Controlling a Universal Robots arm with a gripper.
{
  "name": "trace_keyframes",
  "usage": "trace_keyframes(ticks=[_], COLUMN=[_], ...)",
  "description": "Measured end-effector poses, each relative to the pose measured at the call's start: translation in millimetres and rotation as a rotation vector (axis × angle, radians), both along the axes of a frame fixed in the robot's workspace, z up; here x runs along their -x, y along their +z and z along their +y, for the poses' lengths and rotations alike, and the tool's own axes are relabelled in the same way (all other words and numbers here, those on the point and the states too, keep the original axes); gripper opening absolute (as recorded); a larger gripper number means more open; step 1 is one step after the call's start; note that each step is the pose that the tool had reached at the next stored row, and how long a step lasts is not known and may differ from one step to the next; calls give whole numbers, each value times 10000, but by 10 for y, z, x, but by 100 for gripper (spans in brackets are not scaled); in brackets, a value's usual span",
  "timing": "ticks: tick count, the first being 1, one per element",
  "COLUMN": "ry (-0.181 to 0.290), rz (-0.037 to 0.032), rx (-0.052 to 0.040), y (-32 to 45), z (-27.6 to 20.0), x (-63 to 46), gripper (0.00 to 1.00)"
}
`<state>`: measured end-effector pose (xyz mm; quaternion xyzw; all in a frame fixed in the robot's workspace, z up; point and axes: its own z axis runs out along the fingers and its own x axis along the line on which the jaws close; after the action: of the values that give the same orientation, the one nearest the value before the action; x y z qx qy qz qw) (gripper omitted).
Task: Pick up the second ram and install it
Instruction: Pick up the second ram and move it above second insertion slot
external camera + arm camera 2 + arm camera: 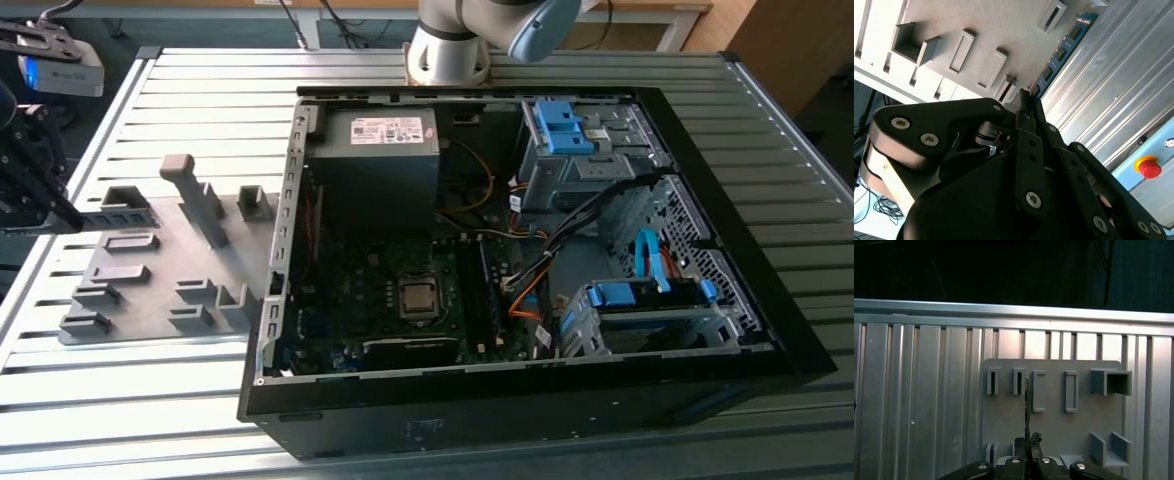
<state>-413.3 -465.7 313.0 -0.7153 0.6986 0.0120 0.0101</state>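
**Well outside the open black computer case (pixel 534 425), the long, thin blue-green second ram (pixel 1060 52) sat in closed jaws**

There, the black gripper (pixel 1026 97) had its jaws clamped on one end of the second ram, whose length ran out from the fingertips with its black chips showing. In the first wrist view the stick appeared edge-on against the flat grey plastic holder plate (pixel 1059 432), between two of its slotted blocks; whether it touched the plate could not be told. The plate lay on the slatted aluminium worktop (pixel 174 90), just beside the case on the exterior view's left. A tall, leaning grey post (pixel 200 205) and several low grey blocks (pixel 127 272) rose from the plate, and the case's side wall (pixel 283 250) stood between them and the dark green motherboard (pixel 347 300). Inside, a grey power supply (pixel 378 150), blue drive brackets (pixel 561 125) and orange cables (pixel 527 300) crowded round the board. A red stop button (pixel 1149 166) showed beyond the worktop's edge.
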Motion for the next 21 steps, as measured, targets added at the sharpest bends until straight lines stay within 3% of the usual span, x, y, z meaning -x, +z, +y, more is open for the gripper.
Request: trace_keyframes(ticks=[21], ry=[0], rz=[0], rx=[0], y=[109], z=[0], x=[0], gripper=[14])
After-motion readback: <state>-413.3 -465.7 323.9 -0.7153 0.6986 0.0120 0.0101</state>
